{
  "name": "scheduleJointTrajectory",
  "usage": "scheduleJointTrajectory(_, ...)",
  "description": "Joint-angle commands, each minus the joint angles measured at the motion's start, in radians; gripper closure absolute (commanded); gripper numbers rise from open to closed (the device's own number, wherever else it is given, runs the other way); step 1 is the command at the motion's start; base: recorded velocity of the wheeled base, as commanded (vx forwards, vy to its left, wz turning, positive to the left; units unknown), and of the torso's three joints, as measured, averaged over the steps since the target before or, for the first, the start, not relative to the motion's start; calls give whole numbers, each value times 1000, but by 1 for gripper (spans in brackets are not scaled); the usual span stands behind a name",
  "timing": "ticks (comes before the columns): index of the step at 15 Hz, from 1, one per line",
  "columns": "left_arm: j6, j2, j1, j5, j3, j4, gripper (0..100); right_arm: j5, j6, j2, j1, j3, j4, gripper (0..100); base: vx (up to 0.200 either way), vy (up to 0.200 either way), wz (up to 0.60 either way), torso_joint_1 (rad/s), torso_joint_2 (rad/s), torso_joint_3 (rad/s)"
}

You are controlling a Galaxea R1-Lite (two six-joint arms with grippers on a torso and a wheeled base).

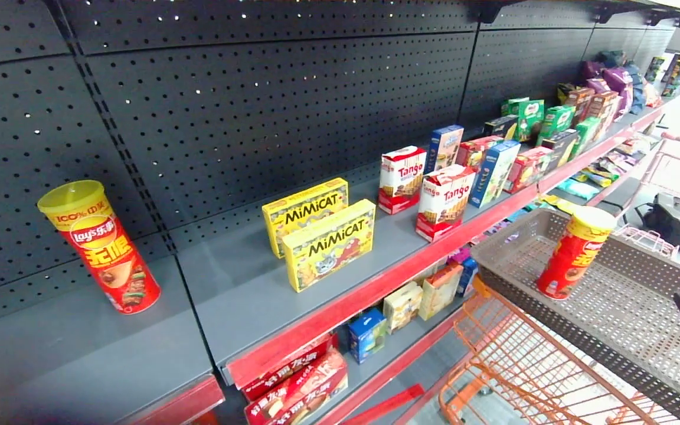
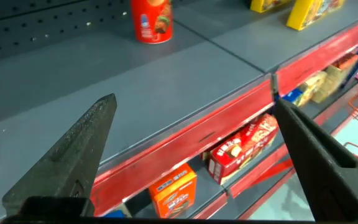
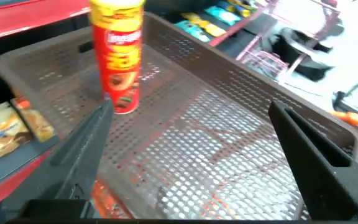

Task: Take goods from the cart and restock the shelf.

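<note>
One long grey shelf (image 1: 245, 283) has plenty of bare deck between the upright can already on it (image 1: 101, 248) and the yellow boxes (image 1: 328, 242). Its raised red front lip could catch the base of a can carried in too low.

Beside the shelf, the orange cart (image 1: 493, 348) carries a brown mesh basket (image 1: 635, 313), whose walls could snag an arm or a can lifted out at a slant.

The task's next can (image 1: 575, 254) stands upright near the basket's far corner. It is tall and narrow, so I judge that a glancing touch would tip it over and set it rolling on the mesh.

The right gripper (image 3: 191, 109) hangs over the basket short of that can, jaws spread wide and holding nothing. A finger arriving off-centre is the likeliest cause of a topple.

The left gripper (image 2: 194, 102), also spread and empty, hovers over the shelf's front edge.
</note>
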Motion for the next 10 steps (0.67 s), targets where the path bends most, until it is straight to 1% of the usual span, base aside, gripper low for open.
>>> scheduleJointTrajectory(1,-6,1,0,3,0,0,0,-1,0,-4,8,2,-1,0,0,0,0,0,0,0)
scheduleJointTrajectory(4,-4,1,0,2,2,0,0,-1,0,-4,8,7,1,0,0,0,0,0,0,0)
scheduleJointTrajectory(10,-1,1,0,0,0,0,0,1,0,-27,28,5,1,0,0,0,-600,1,2,-1)
